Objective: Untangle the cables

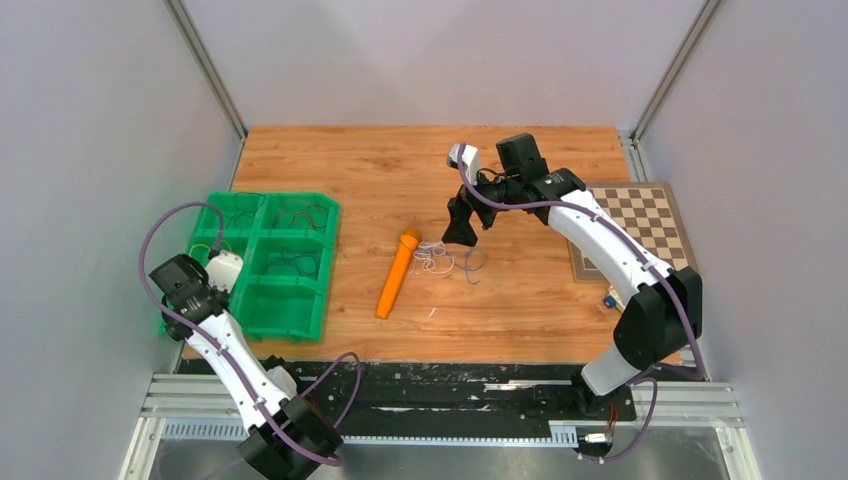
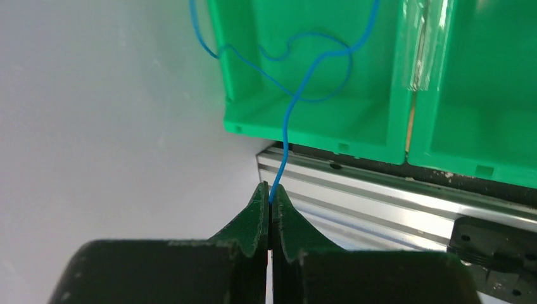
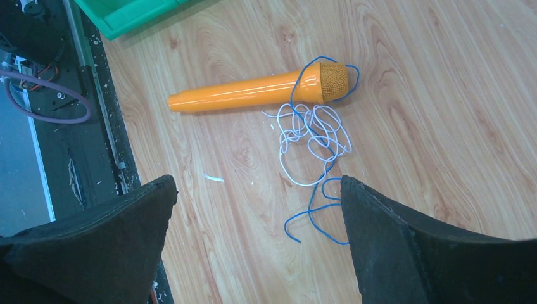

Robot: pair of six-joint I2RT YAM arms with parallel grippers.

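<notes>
Jaws pressed tight on the left gripper [image 2: 270,196], pinching a thin blue cable [image 2: 286,126] that runs up from the tips and loops about in a compartment of the green bin [image 2: 399,76] at the left side of the surface! Over on the right gripper [image 3: 254,183] the jaws are spread wide, hovering empty above the wooden surface [image 3: 411,76]. Below them a white cable [image 3: 315,130] lies tangled with a second blue cable [image 3: 316,209], just beside the orange toy microphone [image 3: 253,92], that blue strand looped round its head.
</notes>
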